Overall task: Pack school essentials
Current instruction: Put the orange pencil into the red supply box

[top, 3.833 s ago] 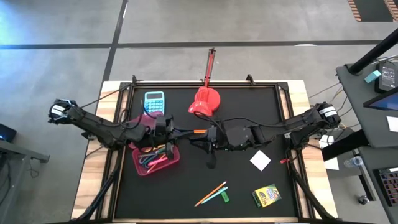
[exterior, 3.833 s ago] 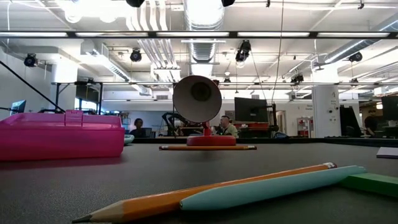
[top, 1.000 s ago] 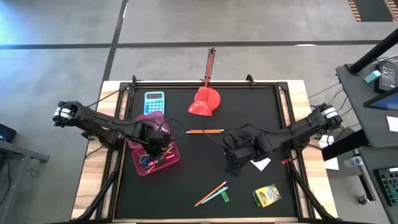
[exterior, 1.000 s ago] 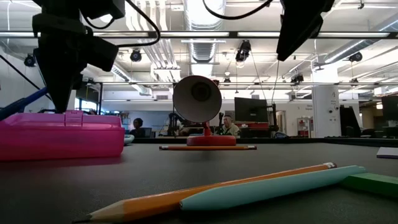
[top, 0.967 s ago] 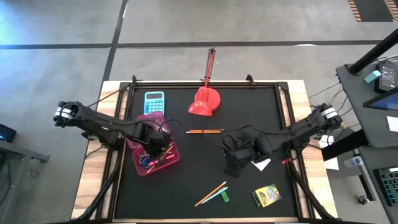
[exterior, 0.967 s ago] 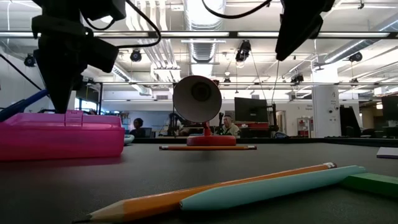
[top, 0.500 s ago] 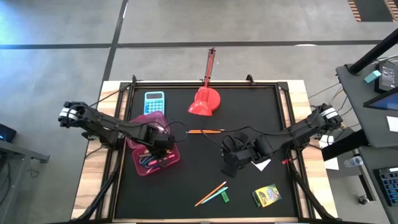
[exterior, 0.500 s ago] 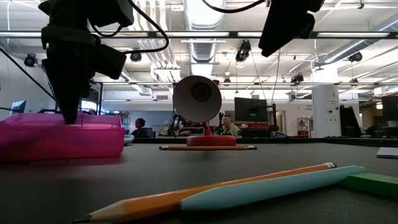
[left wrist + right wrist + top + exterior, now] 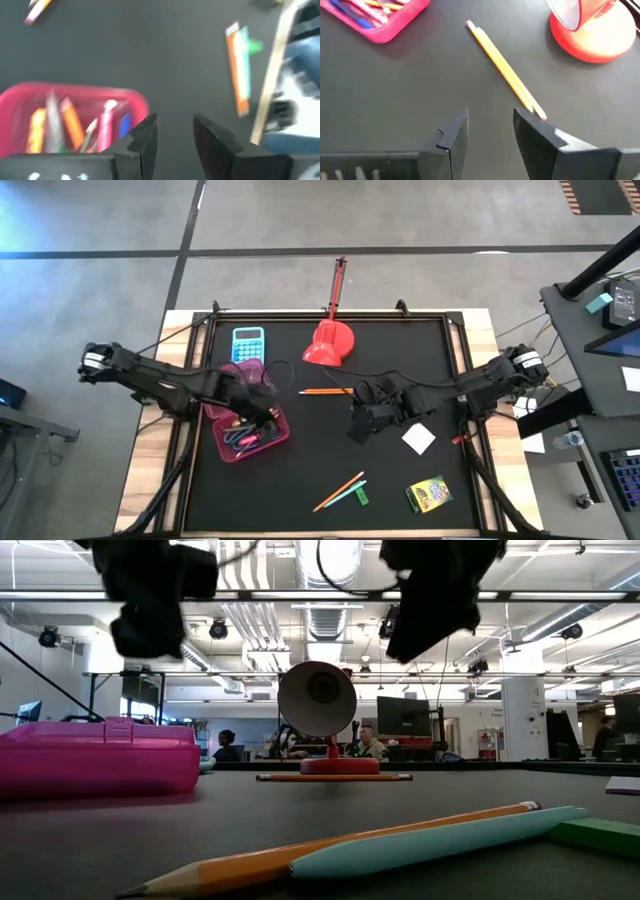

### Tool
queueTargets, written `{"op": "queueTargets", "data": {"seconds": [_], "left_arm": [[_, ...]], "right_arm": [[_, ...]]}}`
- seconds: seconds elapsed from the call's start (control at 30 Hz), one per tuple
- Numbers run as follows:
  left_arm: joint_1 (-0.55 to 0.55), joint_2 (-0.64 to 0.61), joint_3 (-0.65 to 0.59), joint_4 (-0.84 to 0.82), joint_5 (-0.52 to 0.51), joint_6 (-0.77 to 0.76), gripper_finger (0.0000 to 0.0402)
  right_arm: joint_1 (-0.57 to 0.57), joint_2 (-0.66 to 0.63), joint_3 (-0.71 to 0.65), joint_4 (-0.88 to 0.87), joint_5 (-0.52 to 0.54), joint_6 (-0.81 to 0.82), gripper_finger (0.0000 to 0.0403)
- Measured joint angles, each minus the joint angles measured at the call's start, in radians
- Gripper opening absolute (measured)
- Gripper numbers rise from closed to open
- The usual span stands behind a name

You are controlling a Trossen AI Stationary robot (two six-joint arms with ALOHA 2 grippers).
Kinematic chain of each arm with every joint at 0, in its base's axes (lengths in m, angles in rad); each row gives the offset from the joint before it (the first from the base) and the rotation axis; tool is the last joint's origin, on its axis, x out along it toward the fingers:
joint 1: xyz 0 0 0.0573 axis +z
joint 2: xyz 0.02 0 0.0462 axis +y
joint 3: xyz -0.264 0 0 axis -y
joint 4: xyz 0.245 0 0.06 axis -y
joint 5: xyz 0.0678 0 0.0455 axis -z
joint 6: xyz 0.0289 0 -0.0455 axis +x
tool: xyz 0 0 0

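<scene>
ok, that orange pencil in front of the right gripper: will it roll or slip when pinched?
The orange pencil is thin and lies flat on the smooth black table, so a nudge would probably roll it. It looks stiff and light. The right gripper stands open, empty.

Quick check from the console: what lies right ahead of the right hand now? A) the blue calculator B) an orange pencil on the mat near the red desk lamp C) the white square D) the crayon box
B: in the right wrist view the orange pencil lies just beyond the right hand, whose fingers are open and empty, with the red desk lamp close by.
</scene>
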Motion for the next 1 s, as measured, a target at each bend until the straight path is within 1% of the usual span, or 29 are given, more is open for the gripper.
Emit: {"op": "queueTargets", "data": {"seconds": [0.13,0.23,0.33,0.43,0.6,0.73,0.87,1.0], "left_arm": [[0.0,-0.07,0.0,0.133,-0.008,0.0,0.0107],[-0.001,-0.117,0.0,0.228,-0.021,0.004,0.0107],[-0.001,-0.16,-0.001,0.311,-0.025,0.024,0.0107],[-0.001,-0.196,-0.001,0.357,-0.026,0.056,0.0107],[0.0,-0.24,-0.001,0.361,-0.03,0.108,0.0107],[0.001,-0.255,-0.001,0.36,-0.033,0.151,0.0107],[0.002,-0.263,-0.001,0.36,-0.042,0.188,0.0107],[0.003,-0.273,-0.001,0.361,-0.048,0.217,0.0107]], "right_arm": [[-0.052,0.0,-0.076,0.125,-0.009,-0.1,0.0131],[-0.096,0.0,-0.127,0.206,-0.057,-0.181,0.0122],[-0.147,0.0,-0.184,0.294,-0.11,-0.225,0.0115],[-0.192,0.0,-0.227,0.347,-0.13,-0.272,0.0114],[-0.245,0.0,-0.278,0.37,-0.133,-0.414,0.0118],[-0.285,0.0,-0.316,0.365,-0.132,-0.447,0.0114],[-0.313,0.0,-0.35,0.366,-0.134,-0.513,0.0108],[-0.33,0.0,-0.376,0.372,-0.197,-0.574,0.0107]]}}
